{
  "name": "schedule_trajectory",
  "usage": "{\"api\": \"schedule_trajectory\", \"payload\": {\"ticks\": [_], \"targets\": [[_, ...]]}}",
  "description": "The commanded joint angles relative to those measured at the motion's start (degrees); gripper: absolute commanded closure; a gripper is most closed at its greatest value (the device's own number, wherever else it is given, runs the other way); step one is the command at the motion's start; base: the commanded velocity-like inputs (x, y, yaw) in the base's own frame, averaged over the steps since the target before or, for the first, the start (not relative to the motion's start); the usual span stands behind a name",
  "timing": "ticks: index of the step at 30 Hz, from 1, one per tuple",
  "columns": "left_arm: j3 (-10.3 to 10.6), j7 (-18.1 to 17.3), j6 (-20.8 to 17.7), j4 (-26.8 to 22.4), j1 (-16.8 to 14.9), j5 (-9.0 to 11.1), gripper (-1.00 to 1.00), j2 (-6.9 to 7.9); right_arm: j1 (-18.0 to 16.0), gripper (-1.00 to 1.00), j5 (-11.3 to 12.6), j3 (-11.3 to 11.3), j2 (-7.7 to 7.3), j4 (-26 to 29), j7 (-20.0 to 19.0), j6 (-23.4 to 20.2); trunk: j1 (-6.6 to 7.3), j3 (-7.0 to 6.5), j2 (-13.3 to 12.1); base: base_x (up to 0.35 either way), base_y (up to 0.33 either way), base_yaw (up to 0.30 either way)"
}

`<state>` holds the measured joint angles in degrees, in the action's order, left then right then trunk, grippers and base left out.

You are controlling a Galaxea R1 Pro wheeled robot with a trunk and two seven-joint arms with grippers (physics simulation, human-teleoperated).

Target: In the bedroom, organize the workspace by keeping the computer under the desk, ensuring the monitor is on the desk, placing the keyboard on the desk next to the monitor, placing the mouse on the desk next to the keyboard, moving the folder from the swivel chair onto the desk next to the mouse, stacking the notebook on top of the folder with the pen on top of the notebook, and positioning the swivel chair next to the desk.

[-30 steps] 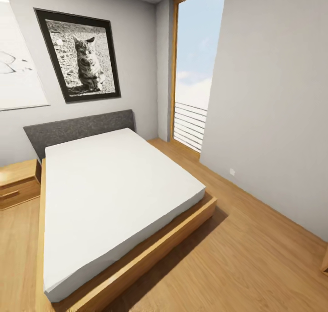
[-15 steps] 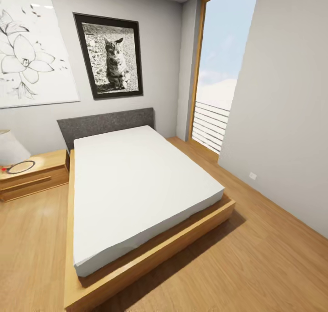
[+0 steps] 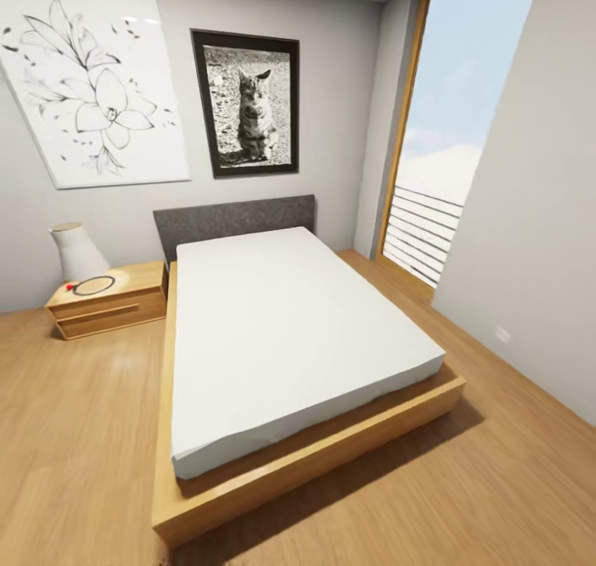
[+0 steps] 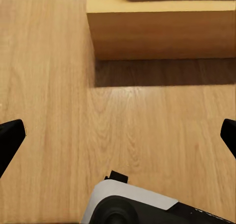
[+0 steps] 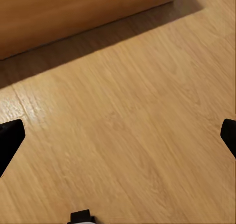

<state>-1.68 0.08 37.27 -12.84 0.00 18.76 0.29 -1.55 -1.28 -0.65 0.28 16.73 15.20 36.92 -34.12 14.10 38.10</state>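
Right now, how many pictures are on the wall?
2: a flower drawing above the nightstand, and a cat photo above the bed.

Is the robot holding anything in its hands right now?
No, nothing is held. The left gripper and the right gripper both have their jaws spread wide, with just the wooden floor between them.

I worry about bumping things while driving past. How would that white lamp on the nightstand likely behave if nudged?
The lamp looks apt to tip: it stands tall on a small footprint, near the back corner of the nightstand. Its smooth, pale body suggests ceramic or glass, so probably fragile if it falls to the wooden floor. Its wider base may steady it somewhat.
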Motion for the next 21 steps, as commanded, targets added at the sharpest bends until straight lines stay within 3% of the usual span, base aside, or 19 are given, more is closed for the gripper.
{"api": "schedule_trajectory", "payload": {"ticks": [1,6,21], "targets": [[-0.2,0.0,0.1,-0.1,0.0,-0.1,-1.00,0.00,0.0,-1.00,-0.2,-0.1,0.05,-0.1,0.2,0.5,-0.01,0.07,0.1,0.000,0.000,0.286],[-0.2,0.0,0.1,0.0,0.0,-0.1,-1.00,0.00,0.0,-1.00,-0.3,0.0,0.17,-0.4,0.2,2.7,-0.01,0.07,0.1,0.000,0.000,0.286],[-0.2,0.0,-0.2,0.1,0.0,-0.1,-1.00,0.10,0.0,-1.00,-0.4,0.3,0.33,-0.6,0.2,4.0,-0.01,0.07,0.1,0.000,-0.012,0.286]]}}
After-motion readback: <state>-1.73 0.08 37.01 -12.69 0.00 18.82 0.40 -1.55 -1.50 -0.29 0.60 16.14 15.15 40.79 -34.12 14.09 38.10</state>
